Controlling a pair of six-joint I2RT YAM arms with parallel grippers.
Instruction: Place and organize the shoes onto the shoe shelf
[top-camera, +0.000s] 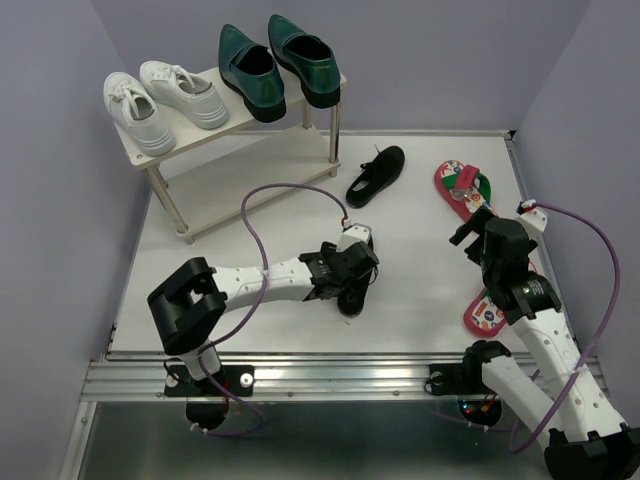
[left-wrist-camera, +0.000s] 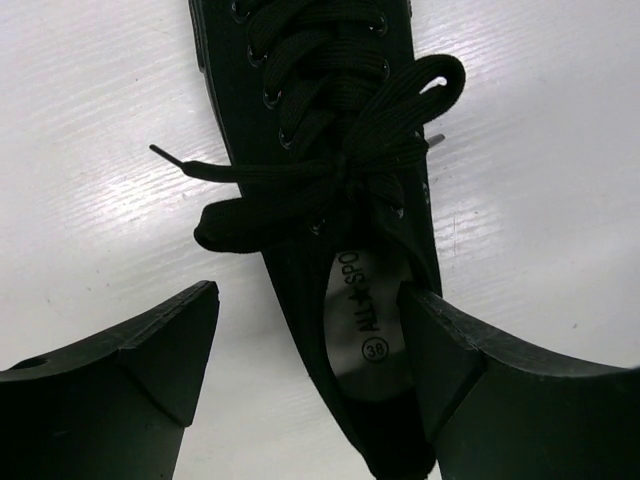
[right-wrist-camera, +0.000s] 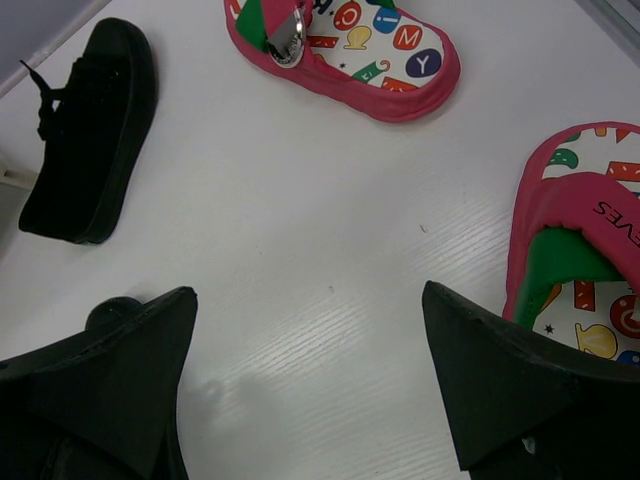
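Looking down from above, the shoe shelf (top-camera: 240, 120) stands at the far left of the tabletop (top-camera: 420, 270). Its top board carries the green loafers (top-camera: 280, 65) beside the white sneakers (top-camera: 165, 100). One black shoe (top-camera: 376, 175) lies on the tabletop just right of the shelf. The second black shoe (top-camera: 352, 300) lies mid-tabletop, mostly hidden beneath the left tool (top-camera: 352, 282). The far flip-flop (top-camera: 462, 187) lies at the right, and the near flip-flop (top-camera: 485, 312) is partly under the right arm. The right tool (top-camera: 470, 232) hangs between them.

From the left wrist, the left tool (left-wrist-camera: 310, 300) has its jaws spread around the heel end of the laced second black shoe (left-wrist-camera: 330, 120). One finger (left-wrist-camera: 130, 380) stands apart from it with bare tabletop between, and the other finger (left-wrist-camera: 500, 400) overlaps the collar beside the printed insole.

From the right wrist, the right tool (right-wrist-camera: 308, 300) is spread wide over bare tabletop, pinching nothing. The first black shoe (right-wrist-camera: 90, 130) lies up left and the far flip-flop (right-wrist-camera: 350, 50) at the top. The near flip-flop (right-wrist-camera: 580, 250) is just beside one finger (right-wrist-camera: 500, 390).
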